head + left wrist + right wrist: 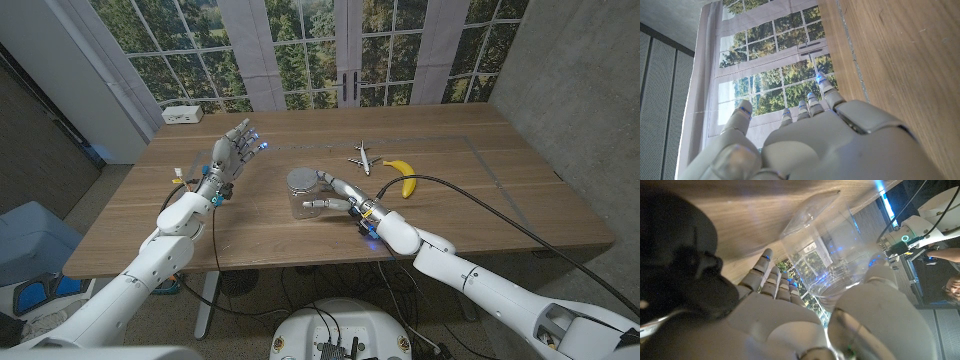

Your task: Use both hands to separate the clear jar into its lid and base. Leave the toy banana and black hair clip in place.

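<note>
We see the clear jar (303,192) upright mid-tabletop, lid on, the right hand (340,197) open around its base from the right. The left hand (229,155), spread and empty, hovers left of it.

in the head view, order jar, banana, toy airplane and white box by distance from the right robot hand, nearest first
1. jar, inside the open right robot hand
2. Banana and toy airplane, just behind the hand: too close to call
3. White box, far left corner
</note>
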Controlling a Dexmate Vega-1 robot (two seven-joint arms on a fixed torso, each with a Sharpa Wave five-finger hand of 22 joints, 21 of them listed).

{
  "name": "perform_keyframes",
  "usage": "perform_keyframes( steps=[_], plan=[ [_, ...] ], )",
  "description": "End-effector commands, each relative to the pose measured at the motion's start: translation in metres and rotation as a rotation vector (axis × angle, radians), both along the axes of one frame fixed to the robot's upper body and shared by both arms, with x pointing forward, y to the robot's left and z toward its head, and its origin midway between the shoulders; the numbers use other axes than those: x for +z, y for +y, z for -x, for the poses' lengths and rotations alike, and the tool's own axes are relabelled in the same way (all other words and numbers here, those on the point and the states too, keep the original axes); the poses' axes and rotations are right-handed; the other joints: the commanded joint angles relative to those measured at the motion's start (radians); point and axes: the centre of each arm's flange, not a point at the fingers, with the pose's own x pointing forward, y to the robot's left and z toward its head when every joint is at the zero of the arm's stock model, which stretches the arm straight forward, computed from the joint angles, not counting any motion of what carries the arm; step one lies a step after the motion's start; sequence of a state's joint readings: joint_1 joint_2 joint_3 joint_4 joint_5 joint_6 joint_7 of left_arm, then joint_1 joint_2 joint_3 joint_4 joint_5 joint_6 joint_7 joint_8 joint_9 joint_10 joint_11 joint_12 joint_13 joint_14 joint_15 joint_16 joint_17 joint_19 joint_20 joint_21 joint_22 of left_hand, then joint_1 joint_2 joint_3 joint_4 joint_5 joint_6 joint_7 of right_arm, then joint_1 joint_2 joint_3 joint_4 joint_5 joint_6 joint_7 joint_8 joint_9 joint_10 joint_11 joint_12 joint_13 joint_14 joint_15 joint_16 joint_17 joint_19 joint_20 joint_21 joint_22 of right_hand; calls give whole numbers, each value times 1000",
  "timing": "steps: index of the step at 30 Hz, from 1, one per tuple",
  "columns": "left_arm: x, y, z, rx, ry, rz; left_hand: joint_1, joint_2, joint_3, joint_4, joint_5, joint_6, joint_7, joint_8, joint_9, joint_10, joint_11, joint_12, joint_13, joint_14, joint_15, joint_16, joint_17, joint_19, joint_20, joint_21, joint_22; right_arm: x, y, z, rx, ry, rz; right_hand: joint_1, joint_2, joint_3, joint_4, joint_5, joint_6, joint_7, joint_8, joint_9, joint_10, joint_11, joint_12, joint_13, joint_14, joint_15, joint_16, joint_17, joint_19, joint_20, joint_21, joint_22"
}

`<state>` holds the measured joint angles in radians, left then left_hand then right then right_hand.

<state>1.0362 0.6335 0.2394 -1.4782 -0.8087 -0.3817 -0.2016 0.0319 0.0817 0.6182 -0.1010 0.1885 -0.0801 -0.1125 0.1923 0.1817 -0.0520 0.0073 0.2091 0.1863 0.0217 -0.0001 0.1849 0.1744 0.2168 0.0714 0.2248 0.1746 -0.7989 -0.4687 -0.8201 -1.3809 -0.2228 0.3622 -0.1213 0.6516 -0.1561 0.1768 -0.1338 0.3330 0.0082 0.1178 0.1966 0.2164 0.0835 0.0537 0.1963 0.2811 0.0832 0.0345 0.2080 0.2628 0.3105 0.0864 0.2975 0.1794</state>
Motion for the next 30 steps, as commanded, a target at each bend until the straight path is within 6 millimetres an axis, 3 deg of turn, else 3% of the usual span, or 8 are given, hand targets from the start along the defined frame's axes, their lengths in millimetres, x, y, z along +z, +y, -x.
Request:
perform_keyframes(
  steps=[1,6,14,17,20,25,27,30],
  plan=[
    [-3,5,3,-19,0,19,-10,0,1,-8,6,2,-1,-1,-1,3,-4,-1,3,9,1,3,2,13,2,-3,5,-3,19,-5,18,15,-7,15,20,0,-5,10,-9,21,6,6,-4,0,5,5,-2,0,7,3,7,-3,0,2],
    [-3,7,4,-30,0,24,-11,0,0,-8,6,2,-1,-2,-1,4,-4,-1,3,16,2,5,2,19,3,-1,5,-1,24,-9,8,-3,-26,27,23,1,-9,17,-11,19,8,6,-7,-2,6,5,-2,-3,9,4,7,2,-3,2],
    [-3,11,5,-43,0,35,-13,-1,-1,-7,6,3,-1,-2,-1,7,-2,-1,3,22,3,6,2,24,6,-1,6,-9,38,-11,1,-14,-39,27,25,-11,-2,31,-12,17,14,8,-19,0,7,7,4,-4,21,13,-44,63,-32,4],
    [-3,12,5,-50,1,37,-13,-1,-1,-6,6,3,-1,-2,-1,7,-4,-1,3,25,4,7,2,27,9,0,6,-12,43,-12,1,-8,-35,30,31,-14,0,41,-14,11,17,9,-27,-16,7,9,2,1,26,21,-71,90,-46,5],
    [-3,13,5,-58,3,40,-14,-1,-1,-6,6,3,-2,-2,-1,8,-5,-1,3,28,4,7,2,29,12,0,6,-16,46,-14,-1,7,-39,38,42,-16,2,55,-12,-14,25,12,-18,-43,15,14,-3,5,33,33,-114,116,-68,6],
    [-3,15,6,-68,5,40,-15,-1,-2,-6,6,2,-2,-3,-1,8,-6,-1,3,34,6,8,3,31,15,-1,6,-22,52,-16,-16,11,-45,84,64,2,-11,90,71,-84,82,27,39,-101,43,39,-16,10,49,68,-178,126,-94,8],
    [-4,16,7,-67,6,45,-15,-1,-2,-6,6,1,-4,-4,-1,8,-6,-1,3,36,7,9,3,31,19,-1,6,-24,54,-16,-19,7,-43,117,79,22,-20,81,137,-110,129,43,87,-124,69,62,7,-3,66,89,-184,125,-93,9],
    [-6,18,8,-66,9,52,-15,-1,-2,-5,6,1,-5,-4,-1,8,-9,-2,3,41,9,10,3,33,21,-1,6,-26,57,-17,-22,8,-44,167,103,46,-25,41,252,-125,222,78,200,-141,140,114,76,-33,105,134,-169,124,-85,8]
  ],
)
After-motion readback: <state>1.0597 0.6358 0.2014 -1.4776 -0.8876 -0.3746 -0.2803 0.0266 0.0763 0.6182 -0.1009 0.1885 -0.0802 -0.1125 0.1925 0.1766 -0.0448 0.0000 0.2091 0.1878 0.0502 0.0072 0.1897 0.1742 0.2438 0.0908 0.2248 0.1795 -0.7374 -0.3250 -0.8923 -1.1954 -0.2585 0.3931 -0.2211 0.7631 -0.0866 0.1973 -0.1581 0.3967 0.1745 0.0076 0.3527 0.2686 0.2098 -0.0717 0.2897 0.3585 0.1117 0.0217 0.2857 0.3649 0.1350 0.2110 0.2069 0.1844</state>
